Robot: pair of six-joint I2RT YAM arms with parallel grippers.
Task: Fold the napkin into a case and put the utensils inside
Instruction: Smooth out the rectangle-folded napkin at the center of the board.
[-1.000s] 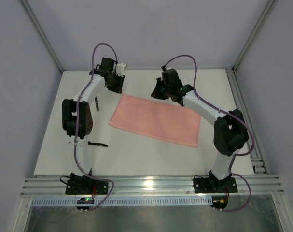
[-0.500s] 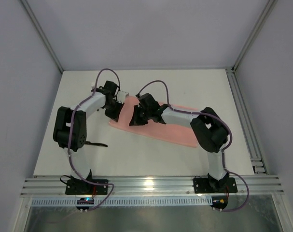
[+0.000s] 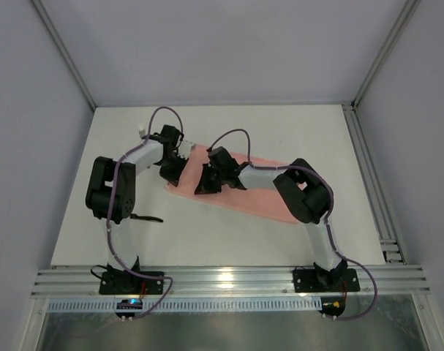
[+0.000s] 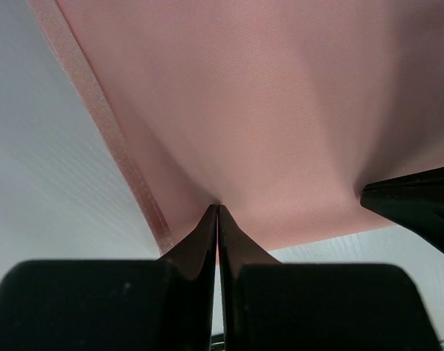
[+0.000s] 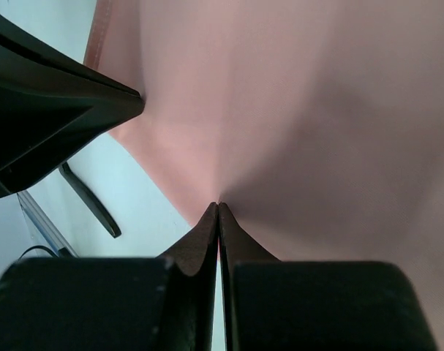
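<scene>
The salmon-pink napkin (image 3: 254, 201) lies on the white table, partly folded over itself. My left gripper (image 3: 172, 171) is shut and rests on the napkin's edge near its left end; the left wrist view shows the closed tips (image 4: 218, 210) pressing on top of the cloth. My right gripper (image 3: 205, 183) is shut and rests on the same edge a little to the right, its tips (image 5: 219, 206) on top of the cloth. One black utensil (image 3: 148, 218) lies on the table left of the napkin and also shows in the right wrist view (image 5: 90, 199). The second utensil is hidden.
The left arm's elbow (image 3: 108, 194) stands above the utensil on the table. The right arm's elbow (image 3: 306, 194) hangs over the napkin's right part. Grey walls and metal rails (image 3: 368, 168) bound the table.
Both grippers have come from the napkin's far edge toward the near left, coming down onto the cloth. The napkin looks unchanged.
</scene>
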